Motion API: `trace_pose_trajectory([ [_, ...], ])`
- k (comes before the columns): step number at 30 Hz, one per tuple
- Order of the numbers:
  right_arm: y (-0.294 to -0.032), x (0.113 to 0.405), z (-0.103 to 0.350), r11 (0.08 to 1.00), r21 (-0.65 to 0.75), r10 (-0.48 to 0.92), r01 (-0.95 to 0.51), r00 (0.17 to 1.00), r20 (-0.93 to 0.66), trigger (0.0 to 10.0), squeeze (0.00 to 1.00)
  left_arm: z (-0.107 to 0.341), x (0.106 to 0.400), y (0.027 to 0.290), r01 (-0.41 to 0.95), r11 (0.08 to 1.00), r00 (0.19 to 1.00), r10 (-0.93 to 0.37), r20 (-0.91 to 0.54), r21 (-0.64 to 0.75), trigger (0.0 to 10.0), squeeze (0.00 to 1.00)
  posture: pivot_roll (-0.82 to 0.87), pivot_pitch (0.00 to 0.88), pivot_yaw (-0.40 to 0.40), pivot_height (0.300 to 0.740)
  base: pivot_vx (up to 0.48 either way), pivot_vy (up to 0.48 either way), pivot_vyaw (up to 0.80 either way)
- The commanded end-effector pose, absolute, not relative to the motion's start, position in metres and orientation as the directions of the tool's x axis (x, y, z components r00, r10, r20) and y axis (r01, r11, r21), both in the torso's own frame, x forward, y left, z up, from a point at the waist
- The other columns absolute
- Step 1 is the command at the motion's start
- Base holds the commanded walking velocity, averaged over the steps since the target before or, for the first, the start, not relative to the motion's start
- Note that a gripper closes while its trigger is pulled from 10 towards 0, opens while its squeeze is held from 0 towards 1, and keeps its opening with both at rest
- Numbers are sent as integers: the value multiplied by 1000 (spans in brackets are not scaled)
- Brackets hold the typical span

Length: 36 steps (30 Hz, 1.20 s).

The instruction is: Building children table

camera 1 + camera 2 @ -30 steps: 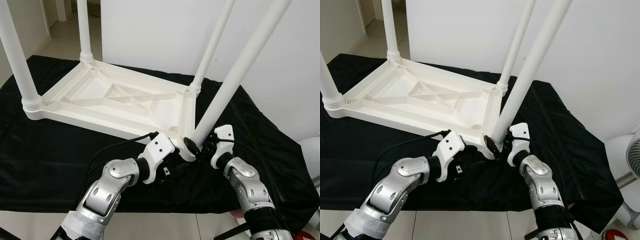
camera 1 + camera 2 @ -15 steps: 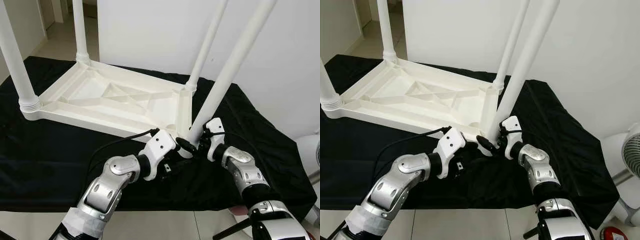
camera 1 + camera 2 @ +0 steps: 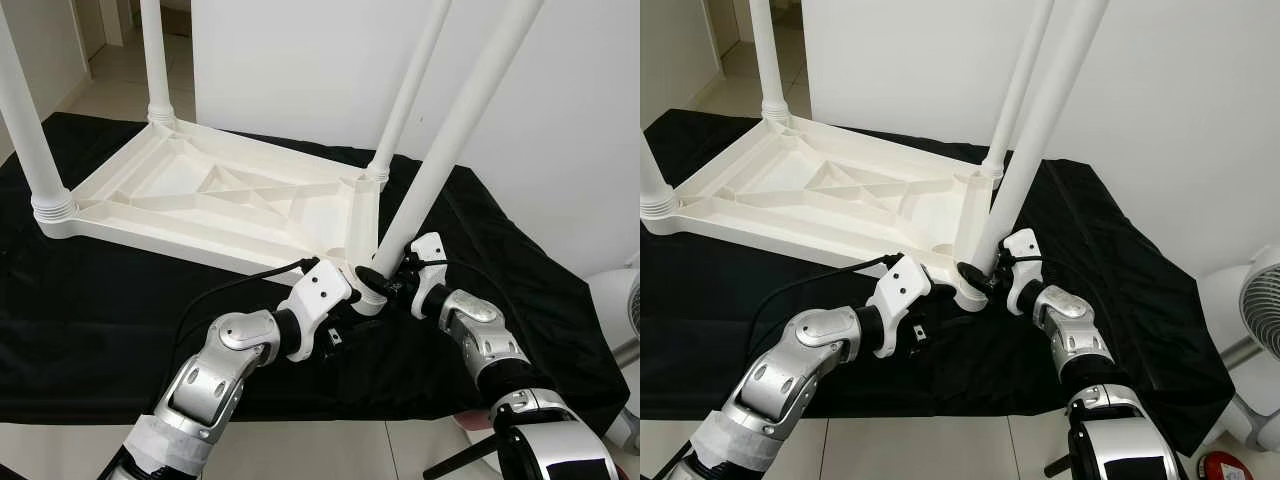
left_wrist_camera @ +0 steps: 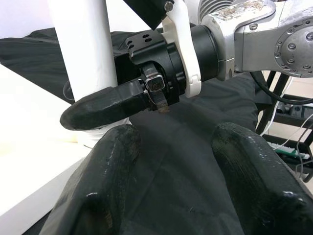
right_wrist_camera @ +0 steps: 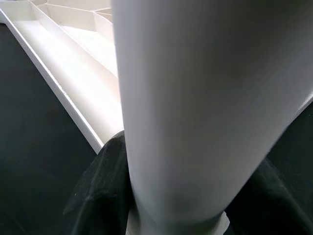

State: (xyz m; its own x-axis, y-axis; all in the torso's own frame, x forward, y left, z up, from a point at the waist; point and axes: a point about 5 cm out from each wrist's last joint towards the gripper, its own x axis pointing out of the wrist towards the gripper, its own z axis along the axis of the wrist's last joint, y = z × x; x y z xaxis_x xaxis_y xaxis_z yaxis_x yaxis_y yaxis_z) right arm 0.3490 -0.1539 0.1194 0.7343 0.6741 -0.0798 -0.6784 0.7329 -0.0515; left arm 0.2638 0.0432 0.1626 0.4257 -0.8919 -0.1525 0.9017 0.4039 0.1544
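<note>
A white plastic table top (image 3: 210, 200) lies upside down on a black cloth (image 3: 90, 310). Three white legs stand in its corners: the near-left leg (image 3: 25, 120), the far-left leg (image 3: 155, 60) and the far-right leg (image 3: 405, 90). A fourth leg (image 3: 455, 130) leans to the right, its foot at the near-right corner socket (image 3: 368, 298). My right gripper (image 3: 385, 283) is shut on this leg's base (image 5: 210, 98), one black finger (image 4: 102, 107) wrapping it. My left gripper (image 4: 171, 186) is held open above the cloth just in front of that corner, nothing between its fingers.
A white wall (image 3: 300, 60) rises behind the table. A fan (image 3: 1260, 330) stands on the floor at the right, past the cloth's edge. A black cable (image 3: 230, 290) runs along my left forearm. Tiled floor (image 3: 300, 450) lies below the cloth's front edge.
My right gripper has slid in toward the near-right corner with the leaning leg, which now stands a little more upright. The left gripper has barely moved.
</note>
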Motion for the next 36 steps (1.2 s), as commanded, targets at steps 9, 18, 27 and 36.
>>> trace_pose_trajectory([
  [9, -146, 340, 107, 836, -92, 533, -541, 840, -101, 10000, 0, 162, 265, 41, 877, 452, 475, -868, -147, 162, 10000, 0, 28, 0, -173, 740, 0, 0, 0],
  [18, -126, 326, 106, 983, 60, 182, -176, 977, -110, 10000, 0, 160, 264, 40, 883, 443, 464, -872, -154, 157, 10000, 0, 20, 0, -166, 740, 0, 0, 0],
  [27, -106, 311, 106, 995, 95, 56, -41, 986, -155, 10000, 0, 159, 263, 38, 887, 436, 457, -876, -155, 151, 10000, 0, 23, 0, -171, 740, 0, 0, 0],
  [36, -101, 302, 113, 996, 76, 66, -53, 982, -178, 10000, 0, 158, 262, 38, 886, 440, 460, -874, -156, 147, 10000, 0, 26, 0, -178, 740, 0, 0, 0],
])
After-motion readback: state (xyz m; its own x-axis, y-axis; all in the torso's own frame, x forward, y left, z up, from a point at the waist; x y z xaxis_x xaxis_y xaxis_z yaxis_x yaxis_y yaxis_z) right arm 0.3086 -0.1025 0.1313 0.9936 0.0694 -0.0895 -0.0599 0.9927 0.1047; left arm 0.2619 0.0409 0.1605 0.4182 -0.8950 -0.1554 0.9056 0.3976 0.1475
